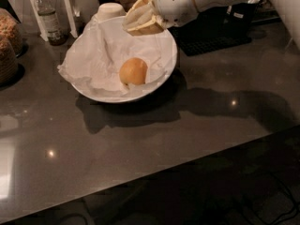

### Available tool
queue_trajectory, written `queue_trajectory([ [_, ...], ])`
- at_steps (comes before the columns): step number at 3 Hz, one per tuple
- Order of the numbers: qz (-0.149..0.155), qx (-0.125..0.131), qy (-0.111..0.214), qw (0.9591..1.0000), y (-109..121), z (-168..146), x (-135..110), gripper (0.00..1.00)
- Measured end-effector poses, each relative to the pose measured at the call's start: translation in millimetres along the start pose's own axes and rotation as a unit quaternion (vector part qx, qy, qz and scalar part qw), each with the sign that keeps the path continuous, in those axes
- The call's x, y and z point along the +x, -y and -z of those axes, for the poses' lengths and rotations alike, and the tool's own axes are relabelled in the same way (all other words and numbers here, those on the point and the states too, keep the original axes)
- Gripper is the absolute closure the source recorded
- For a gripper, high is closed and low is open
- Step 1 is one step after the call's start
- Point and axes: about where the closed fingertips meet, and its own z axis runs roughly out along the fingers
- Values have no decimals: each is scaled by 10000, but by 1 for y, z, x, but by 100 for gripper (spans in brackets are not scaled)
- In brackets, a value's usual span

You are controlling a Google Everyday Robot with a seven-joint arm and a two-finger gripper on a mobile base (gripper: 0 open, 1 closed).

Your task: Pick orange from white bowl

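The orange lies in the white bowl, on crumpled white paper, right of the bowl's middle. The bowl stands on the dark grey counter. My gripper hangs over the bowl's far right rim, above and a little behind the orange, apart from it. Its cream-coloured fingers point left and down. The white arm reaches in from the upper right.
A small upturned white bowl stands just behind the big bowl. A bottle and a white card stand at the back left, jars of snacks at the far left. A black mat lies at the back right.
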Motion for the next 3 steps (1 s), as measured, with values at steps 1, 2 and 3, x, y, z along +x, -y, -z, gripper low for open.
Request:
queue_trajectory([
  [1,-350,-595,-343,9970,-11,-11,51,34],
  [2,-523,-1065,-609,9911,-14,-22,113,13],
  [3,-555,-1058,-607,9910,-12,-21,120,6],
])
